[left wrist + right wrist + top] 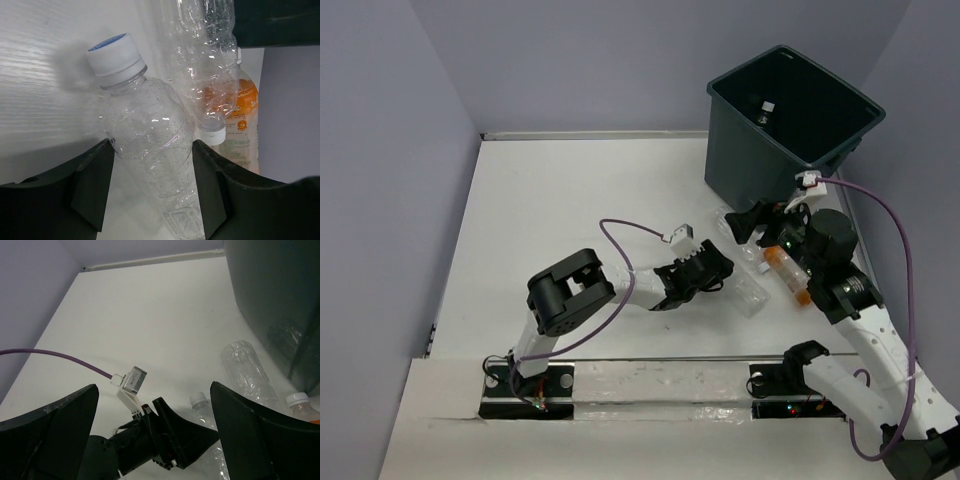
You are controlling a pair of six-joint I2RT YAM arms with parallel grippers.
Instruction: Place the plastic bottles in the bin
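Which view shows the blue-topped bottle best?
Left wrist: the blue-topped bottle fills the frame between the fingers of the left gripper. Top external shows only a faint clear shape by that gripper; right wrist shows what looks like its cap.

The left arm and the right arm look alike from here: chunky black joint housings joined by smooth white links, each bolted to a black base plate where tiny red and green lights glow. A purple cable loops along each arm to a small white connector block. The fingers are matte black wedges.
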